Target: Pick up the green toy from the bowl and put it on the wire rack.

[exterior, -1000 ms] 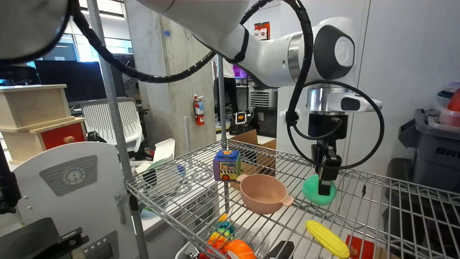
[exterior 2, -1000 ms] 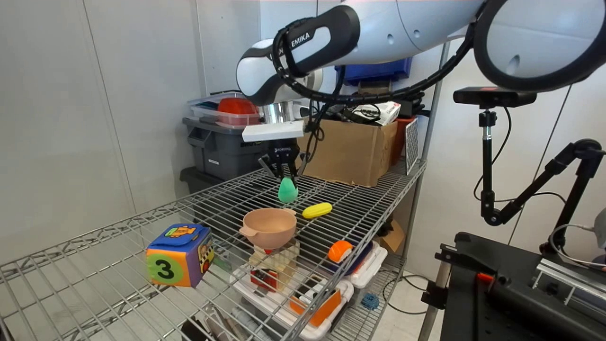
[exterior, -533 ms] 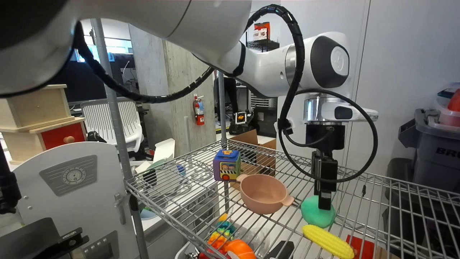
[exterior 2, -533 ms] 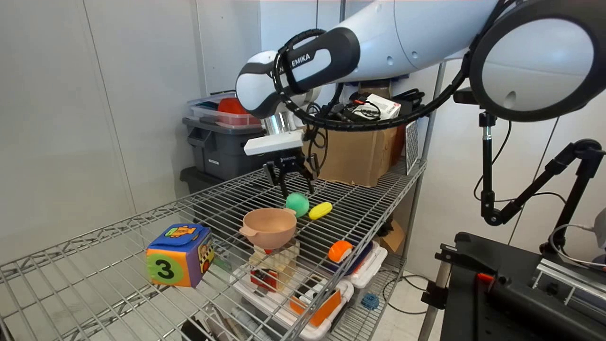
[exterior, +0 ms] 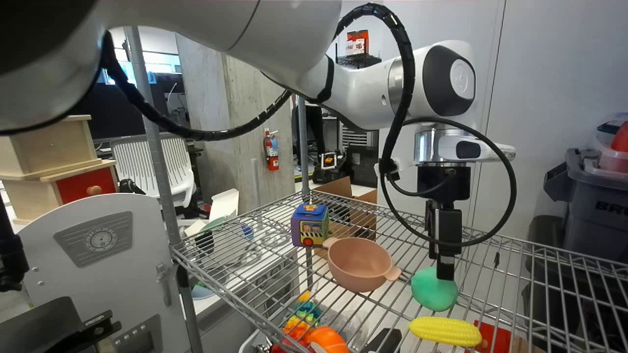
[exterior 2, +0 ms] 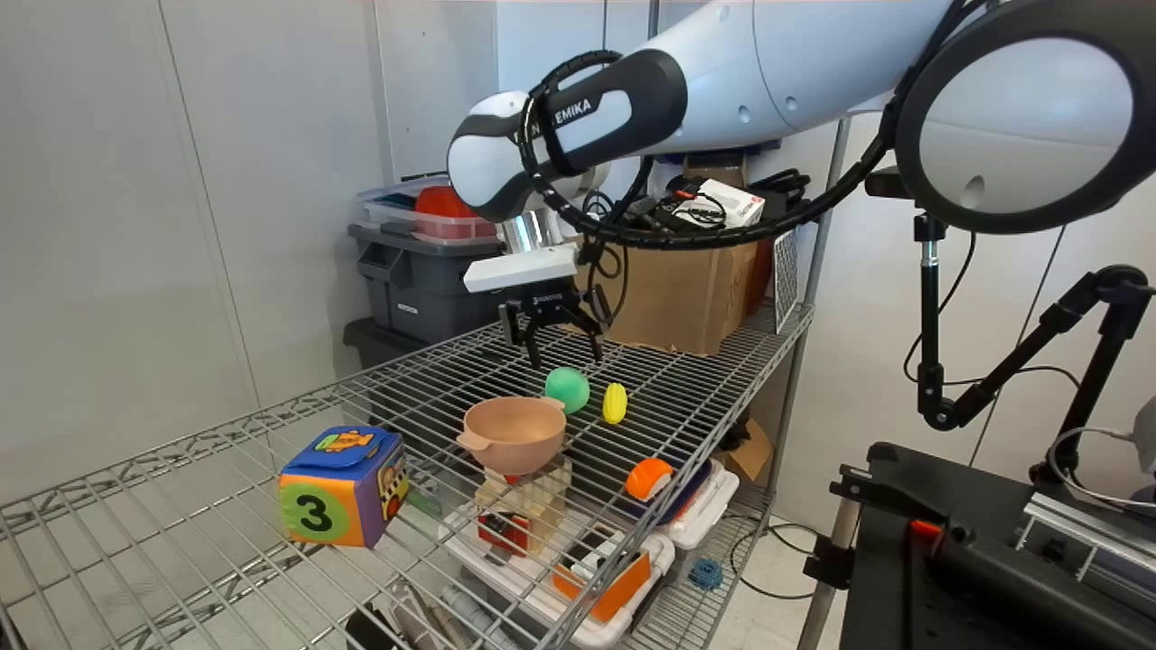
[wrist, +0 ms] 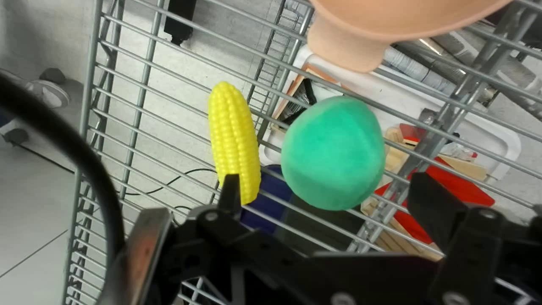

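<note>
The green toy (exterior 2: 567, 390) lies on the rods of the wire rack (exterior: 216, 282), between the bowl (exterior 2: 515, 444) and a yellow corn toy. My gripper (exterior 2: 566, 357) hangs just above it with its jaws spread wide. In the wrist view the green toy (wrist: 333, 152) shows beyond the gap between the fingertips, touched by neither finger. One finger overlaps the top of the green toy (exterior: 432, 294) in an exterior view. Upright on the rack, the tan-pink bowl (exterior: 360, 279) has nothing visible inside.
Close to the green toy rests the yellow corn (wrist: 234, 140), partly behind one finger in the wrist view. A soft number cube (exterior 2: 339, 487) stands beyond the bowl. An orange toy (exterior 2: 648, 478) shows near the rack's edge, and a cardboard box (exterior 2: 673, 293) at its far end.
A second ago the green toy was gripped above the rack. The gripper came down, opened and left it on the rods, then rose slightly. The yellow corn has shifted and turned.
</note>
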Robot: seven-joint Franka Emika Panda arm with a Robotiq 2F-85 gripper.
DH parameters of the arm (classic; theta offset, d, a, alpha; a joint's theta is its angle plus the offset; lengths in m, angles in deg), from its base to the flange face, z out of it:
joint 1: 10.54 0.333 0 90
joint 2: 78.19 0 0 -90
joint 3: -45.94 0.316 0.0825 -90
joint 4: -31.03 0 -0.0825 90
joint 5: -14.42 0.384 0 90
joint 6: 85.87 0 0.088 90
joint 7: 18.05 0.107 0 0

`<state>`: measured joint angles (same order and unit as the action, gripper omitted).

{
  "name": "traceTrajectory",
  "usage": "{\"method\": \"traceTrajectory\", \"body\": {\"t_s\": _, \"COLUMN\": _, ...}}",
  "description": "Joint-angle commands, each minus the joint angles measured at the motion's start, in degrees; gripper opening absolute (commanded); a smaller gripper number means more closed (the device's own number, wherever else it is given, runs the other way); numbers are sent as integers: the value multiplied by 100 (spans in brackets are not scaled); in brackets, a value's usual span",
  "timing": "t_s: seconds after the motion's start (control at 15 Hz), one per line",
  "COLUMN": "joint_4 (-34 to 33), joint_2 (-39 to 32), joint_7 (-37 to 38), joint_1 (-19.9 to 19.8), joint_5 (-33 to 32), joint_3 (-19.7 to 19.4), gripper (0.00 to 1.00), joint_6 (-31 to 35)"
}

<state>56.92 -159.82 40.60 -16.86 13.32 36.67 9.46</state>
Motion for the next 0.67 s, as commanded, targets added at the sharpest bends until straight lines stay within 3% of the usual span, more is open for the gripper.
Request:
{"method": "traceTrajectory", "body": {"t_s": 0.0, "joint_4": 15, "joint_2": 328, "joint_7": -641, "joint_1": -70, "joint_5": -2, "joint_3": 164, "gripper": 100, "joint_6": -130}}
{"method": "traceTrajectory", "body": {"t_s": 0.33, "joint_4": 77, "joint_2": 821, "joint_7": -2030, "joint_1": -233, "joint_5": 30, "joint_3": 257, "gripper": 100, "joint_6": -432}}
{"method": "traceTrajectory", "body": {"t_s": 0.4, "joint_4": 51, "joint_2": 621, "joint_7": -1483, "joint_1": -129, "joint_5": -17, "joint_3": 116, "gripper": 100, "joint_6": -139}}
{"method": "traceTrajectory", "body": {"t_s": 0.6, "joint_4": -84, "joint_2": 597, "joint_7": -1552, "joint_1": -166, "joint_5": -10, "joint_3": 118, "gripper": 100, "joint_6": -245}}
